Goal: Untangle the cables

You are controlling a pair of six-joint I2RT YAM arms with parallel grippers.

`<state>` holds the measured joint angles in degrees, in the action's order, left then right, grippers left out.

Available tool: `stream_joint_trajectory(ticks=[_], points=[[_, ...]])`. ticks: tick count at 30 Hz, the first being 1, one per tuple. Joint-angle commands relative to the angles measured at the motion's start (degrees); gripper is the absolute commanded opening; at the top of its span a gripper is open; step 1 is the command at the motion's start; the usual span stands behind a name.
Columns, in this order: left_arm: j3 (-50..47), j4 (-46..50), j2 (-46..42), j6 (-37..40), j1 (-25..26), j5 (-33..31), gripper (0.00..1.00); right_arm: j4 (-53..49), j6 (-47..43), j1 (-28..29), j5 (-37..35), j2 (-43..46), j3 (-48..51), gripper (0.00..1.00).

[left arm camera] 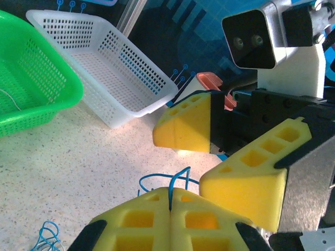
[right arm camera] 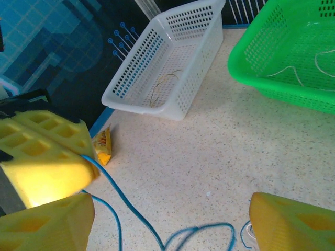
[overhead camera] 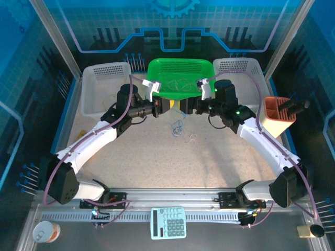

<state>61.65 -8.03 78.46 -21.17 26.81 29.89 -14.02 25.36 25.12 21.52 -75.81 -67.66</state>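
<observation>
While the left gripper (left arm camera: 170,205) is pressed together on a thin blue cable (left arm camera: 166,180) at the bottom of its wrist view, the rest of the job lies loose on the table.

In the overhead view, a white perforated basket (overhead camera: 104,91) sits at upper left. The green basket (overhead camera: 180,78) at top centre holds a few whitish cords (overhead camera: 183,83). Just below the two wrists, a small curly tangle of cables (overhead camera: 178,128) rests on the speckled tabletop (overhead camera: 131,157). Right of centre, the right gripper (right arm camera: 170,215) stands with its yellow foam fingers (right arm camera: 293,222) well apart. It holds nothing, and the blue cable trails down between them. A second white basket (overhead camera: 238,68) and an orange holder (overhead camera: 277,116) are at the right.

Several things look likely to go wrong:
- The two sets of foam fingers are very near each other, so a closing or sideways move could knock them together.
- The cord is very thin, so it could slip from the soft pads.
- The open jaws could shut beside it rather than on it.
- Lifting or pulling apart could drag the whole tangle along or cinch its loops tighter.
</observation>
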Motion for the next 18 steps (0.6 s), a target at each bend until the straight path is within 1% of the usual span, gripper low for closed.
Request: stream_joint_trajectory(ticks=[1,6,9,15,18], points=[[1.45,-1.20,0.55,-1.09,0.91,1.51,0.00,1.49,-0.81,1.06,-0.07,-1.97,-1.30,0.77],[1.48,-0.76,0.15,-1.07,1.37,1.80,0.00,2.53,-0.36,0.13,-3.13,-3.95,-0.12,0.71],[0.87,-0.49,-0.96,-0.90,1.40,1.75,0.00,4.20,0.93,-1.57,-3.84,-3.93,1.53,0.63],[-0.54,-0.23,-2.64,-0.88,1.39,1.76,0.00,5.52,2.14,-4.31,-3.54,-3.22,3.41,0.34],[-1.10,-0.39,-3.03,-1.06,1.38,1.92,0.00,5.63,2.21,-5.03,-3.35,-2.87,3.67,0.17]])
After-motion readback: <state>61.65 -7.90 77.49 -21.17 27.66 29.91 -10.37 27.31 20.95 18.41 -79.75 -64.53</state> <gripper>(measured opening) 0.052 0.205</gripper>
